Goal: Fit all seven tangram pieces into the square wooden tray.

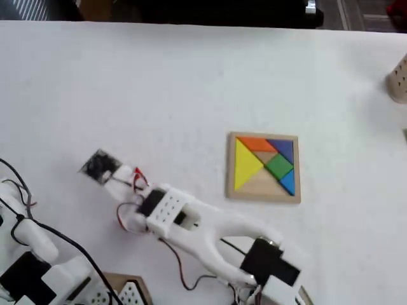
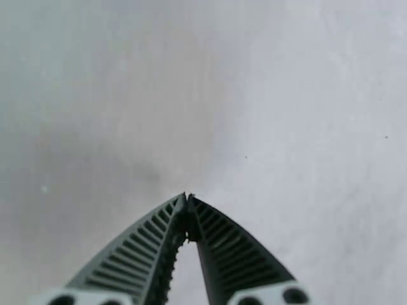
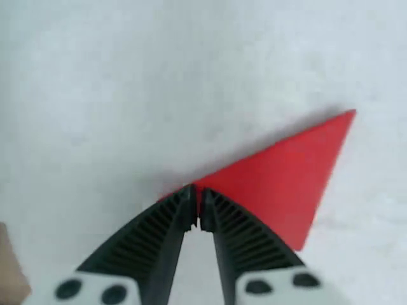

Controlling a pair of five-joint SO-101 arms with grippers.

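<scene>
Right gripper (image 3: 197,194) clenched, tips at the edge of a red triangle (image 3: 280,175) lying on the white counter (image 1: 191,82), apart from the wooden tray (image 1: 230,171) holding coloured pieces (image 1: 248,166), left gripper (image 2: 187,201) clenched, empty

Right arm (image 1: 216,235) in white printed shells, one shell (image 1: 168,210) dotted with rows of small holes. Black motor blocks (image 1: 267,260) set in at the joints, thin red and black wires (image 1: 119,219) looping alongside. Left arm (image 1: 25,267) white as well, with black blocks and black cables (image 1: 19,216). Right gripper (image 3: 196,194) with black fingers (image 3: 159,235), ribbed outside, toothed along the inner edges, on a white base (image 3: 95,289) with dark round holes. Left gripper (image 2: 186,200) of the same shape, its fingers (image 2: 140,248) grey.
</scene>
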